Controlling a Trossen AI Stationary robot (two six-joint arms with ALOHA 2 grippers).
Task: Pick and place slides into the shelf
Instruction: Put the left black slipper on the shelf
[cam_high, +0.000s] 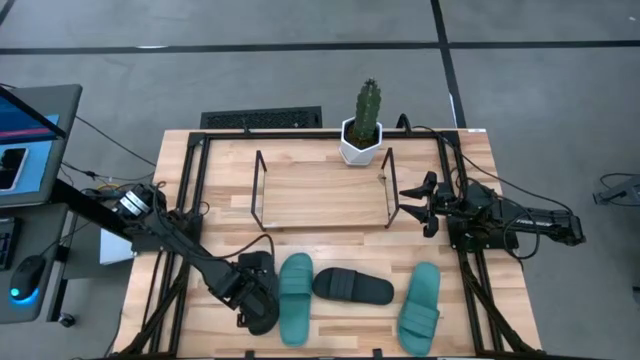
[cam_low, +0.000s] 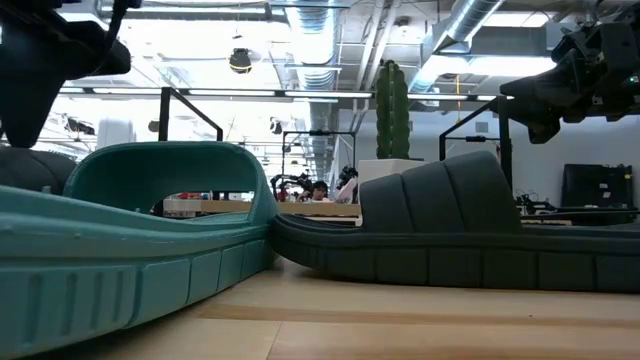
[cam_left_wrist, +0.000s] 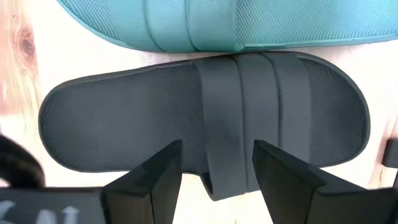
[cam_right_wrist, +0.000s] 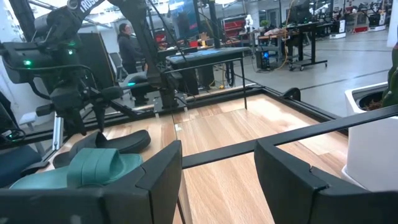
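Down at the table's front-left corner, the left gripper (cam_left_wrist: 217, 168) hangs over a matte black rubber slide (cam_left_wrist: 205, 134), its fingers spread, one just to the heel side of the wide strap and the other over it, not closed on it. That slide lies lengthwise front to back, just beside a teal green slide (cam_high: 295, 284) running the same way. A second black slide (cam_high: 352, 286) lies crosswise at centre; another teal slide (cam_high: 420, 308) tilts at the right. The thin black metal rod shelf (cam_high: 323, 189) stands behind them. The right gripper (cam_high: 417, 204) waits by the shelf's right end, fingers apart and holding nothing.
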